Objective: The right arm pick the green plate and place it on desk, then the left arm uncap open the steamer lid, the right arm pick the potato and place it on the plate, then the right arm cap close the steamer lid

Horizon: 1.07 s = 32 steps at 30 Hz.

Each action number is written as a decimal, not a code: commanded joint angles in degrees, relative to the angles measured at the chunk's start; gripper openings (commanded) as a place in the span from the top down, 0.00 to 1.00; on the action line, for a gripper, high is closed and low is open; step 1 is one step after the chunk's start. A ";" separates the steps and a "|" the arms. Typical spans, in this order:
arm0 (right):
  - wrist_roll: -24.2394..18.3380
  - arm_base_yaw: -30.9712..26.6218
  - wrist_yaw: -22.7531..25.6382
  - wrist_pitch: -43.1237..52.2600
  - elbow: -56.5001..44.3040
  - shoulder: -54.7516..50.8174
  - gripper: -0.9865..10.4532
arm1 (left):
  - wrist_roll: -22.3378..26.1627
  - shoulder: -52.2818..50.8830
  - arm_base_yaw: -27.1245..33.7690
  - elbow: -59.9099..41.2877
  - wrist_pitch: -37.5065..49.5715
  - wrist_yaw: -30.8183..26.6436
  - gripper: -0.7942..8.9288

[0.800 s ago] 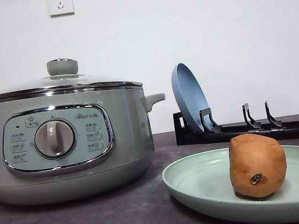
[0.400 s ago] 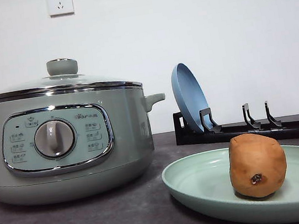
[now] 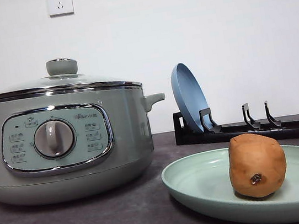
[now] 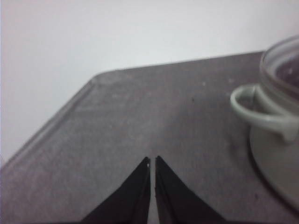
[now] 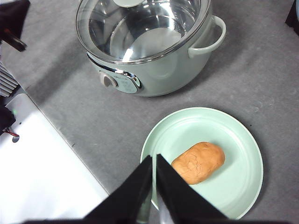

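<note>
Front view: potato (image 3: 256,165) lay on green plate (image 3: 204,185), right of steamer (image 3: 58,138); steamer lid (image 3: 56,83) seated. Right gripper (image 5: 153,161) above plate, left gripper (image 4: 152,162) over tabletop (image 4: 140,116), fingers pressed together. Judged complete; best keep clear.

left gripper (image 4: 153,161): jaws nearly together, thin slit between the tips, empty, low over the desk's left side. right gripper (image 5: 153,161): jaws nearly together, empty, held high, looking down. neither arm shows in the front view.
</note>
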 commanded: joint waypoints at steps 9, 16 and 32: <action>-0.46 0.31 0.00 0.50 0.79 0.22 0.91 | -0.17 -0.11 0.09 -4.37 0.50 0.04 0.90; -0.46 0.31 0.00 0.50 0.79 0.22 0.91 | -0.20 -0.09 0.11 -4.37 0.52 0.04 0.90; -0.46 0.31 0.00 0.50 0.79 0.22 0.91 | -0.17 -0.09 0.11 -4.37 0.52 0.04 0.90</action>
